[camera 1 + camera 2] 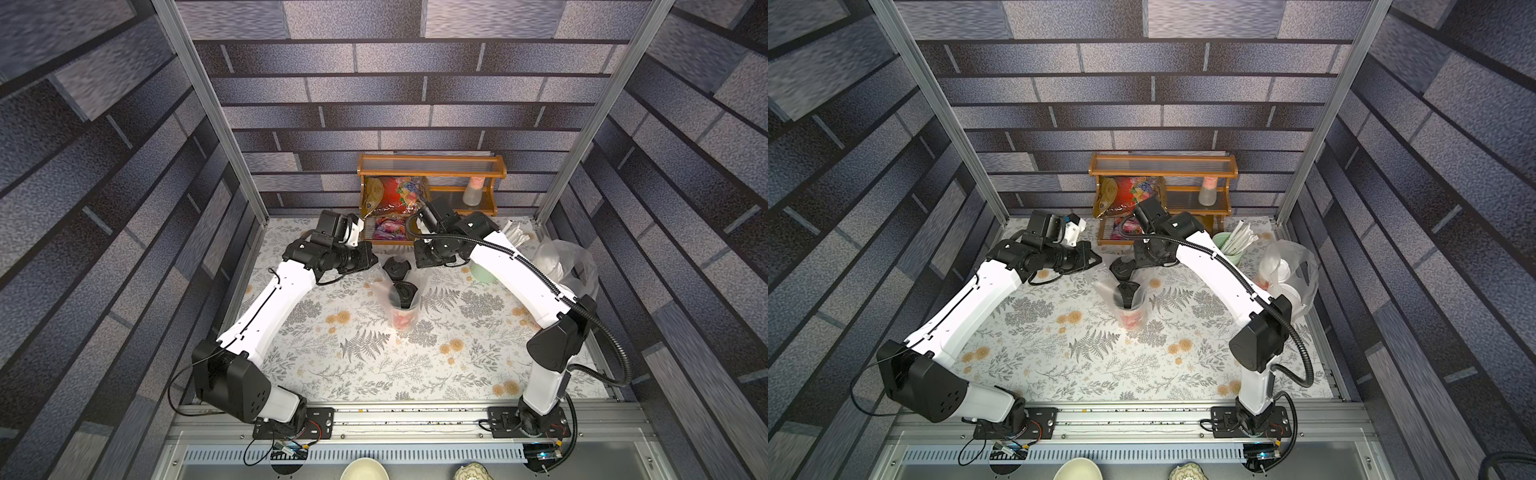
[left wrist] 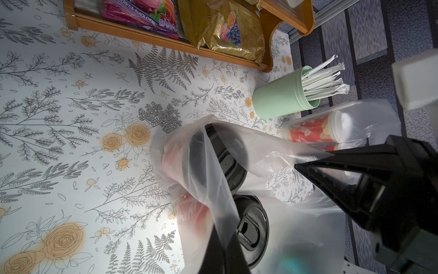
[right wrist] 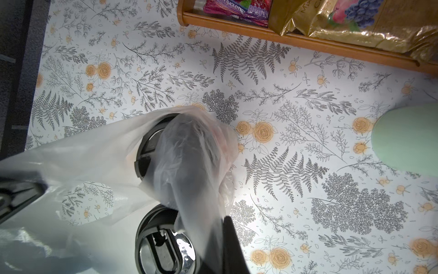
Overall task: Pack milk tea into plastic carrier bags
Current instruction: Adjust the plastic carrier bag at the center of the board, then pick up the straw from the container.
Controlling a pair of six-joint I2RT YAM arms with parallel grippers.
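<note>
Both arms meet just in front of the wooden rack point(image 1: 432, 171), and all the action is on the carrier bag point(image 3: 94, 151) standing there on the floral table point(image 1: 374, 365). Inside it, two black-lidded cups point(image 2: 251, 227) stand upright side by side, their red sides showing through the film.

The left gripper point(image 2: 224, 239) is clamped tight on one handle loop, and the plastic runs as a taut strip right into its fingers. The right gripper point(image 3: 228, 229) is closed too, pinching the opposite loop. That looks like the reason the bag mouth stands up around the lids: with one handle in each pincer, the thin film can't slump down the cups.

Off to the rack's right and forward of it, beyond the green cup point(image 2: 279, 99) of straws, the second bag point(image 1: 1304, 266) sits with the white-lidded cups point(image 2: 315, 131) inside. It is parked well clear of the working spot.

By my reckoning all four drinks are bagged, but the straws are still in the green cup. The risk is thin film around tall cups, since an uneven pull could tip one.
</note>
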